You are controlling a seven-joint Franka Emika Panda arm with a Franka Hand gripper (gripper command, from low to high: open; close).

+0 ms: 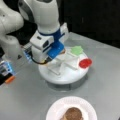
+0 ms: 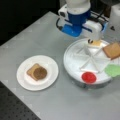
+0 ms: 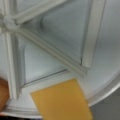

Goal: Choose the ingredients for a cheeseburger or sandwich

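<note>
Visible items comprise two toast squares, one on the plate and one in the divided tray, one brown patty, one cheese square, one green leaf piece, one red disc, one white plate and one divided tray.

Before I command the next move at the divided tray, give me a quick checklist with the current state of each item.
1. End effector over the yellow-orange cheese square at the white divided round tray: ok.
2. Cheese gripped: cannot tell.
3. Brown round patty on the tan toast square on the white round plate: ok.
4. Second tan toast square in its tray compartment: ok.
5. Red disc and green leaf piece in the tray: ok.
</note>
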